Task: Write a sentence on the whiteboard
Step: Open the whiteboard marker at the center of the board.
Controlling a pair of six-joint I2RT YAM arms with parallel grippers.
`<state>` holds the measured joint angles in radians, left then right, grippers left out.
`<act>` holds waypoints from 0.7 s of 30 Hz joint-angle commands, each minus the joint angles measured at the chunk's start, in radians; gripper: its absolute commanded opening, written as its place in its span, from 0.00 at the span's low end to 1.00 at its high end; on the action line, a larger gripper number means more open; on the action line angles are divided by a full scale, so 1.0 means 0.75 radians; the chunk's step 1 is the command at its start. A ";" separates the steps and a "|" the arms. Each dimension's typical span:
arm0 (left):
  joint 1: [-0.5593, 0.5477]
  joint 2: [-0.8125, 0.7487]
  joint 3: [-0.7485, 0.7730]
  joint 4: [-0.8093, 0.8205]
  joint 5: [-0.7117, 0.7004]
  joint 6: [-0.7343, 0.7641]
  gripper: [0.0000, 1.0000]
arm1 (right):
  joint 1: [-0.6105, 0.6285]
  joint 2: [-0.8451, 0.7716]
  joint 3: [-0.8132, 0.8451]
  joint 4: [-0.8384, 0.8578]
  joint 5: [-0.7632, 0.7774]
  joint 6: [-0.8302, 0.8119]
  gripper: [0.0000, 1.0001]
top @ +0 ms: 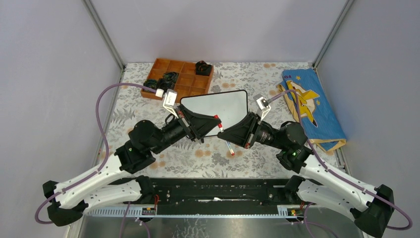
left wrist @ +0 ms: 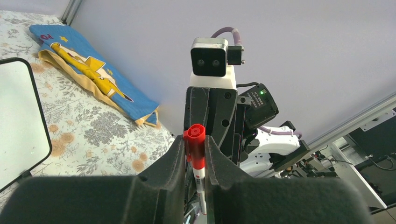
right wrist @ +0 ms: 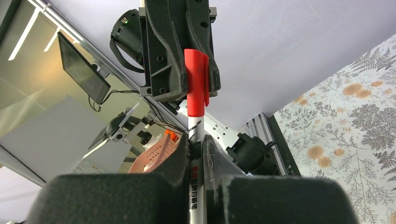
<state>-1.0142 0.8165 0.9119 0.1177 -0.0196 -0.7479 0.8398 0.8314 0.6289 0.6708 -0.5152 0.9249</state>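
The whiteboard [top: 225, 101] lies at the table's middle, its visible surface blank; no red sentence shows on it. Its edge also shows in the left wrist view [left wrist: 21, 130]. A marker [top: 225, 136] with a white barrel and red cap [top: 217, 118] is held in the air in front of the board, between both grippers. My left gripper [top: 212, 124] is shut on the red cap [left wrist: 194, 142]. My right gripper [top: 225, 135] is shut on the white barrel [right wrist: 194, 133], just below the cap [right wrist: 196, 88]. The cap sits on the barrel.
An orange compartment tray [top: 184, 78] with black items stands behind the board at the back left. A blue pouch with a yellow figure [top: 312, 106] lies at the right, also in the left wrist view [left wrist: 88, 65]. A floral cloth [top: 213, 156] covers the table.
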 commanded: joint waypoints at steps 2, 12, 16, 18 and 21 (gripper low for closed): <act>0.053 -0.054 0.040 0.229 -0.262 0.071 0.00 | 0.009 -0.091 -0.022 0.020 -0.084 0.029 0.00; 0.073 -0.055 0.005 0.266 -0.277 0.064 0.00 | 0.009 -0.124 -0.073 0.083 -0.079 0.066 0.00; 0.074 -0.045 0.045 0.164 -0.291 0.093 0.00 | 0.009 -0.183 -0.040 -0.073 -0.054 -0.030 0.00; 0.073 -0.053 0.072 0.038 -0.323 0.120 0.00 | 0.008 -0.239 0.025 -0.308 0.005 -0.160 0.00; 0.074 -0.089 0.075 -0.248 -0.386 0.159 0.00 | 0.009 -0.321 0.142 -0.719 0.224 -0.407 0.00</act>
<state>-0.9665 0.7826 0.9352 0.1577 -0.2276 -0.6918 0.8406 0.6693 0.6006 0.4614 -0.5087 0.8494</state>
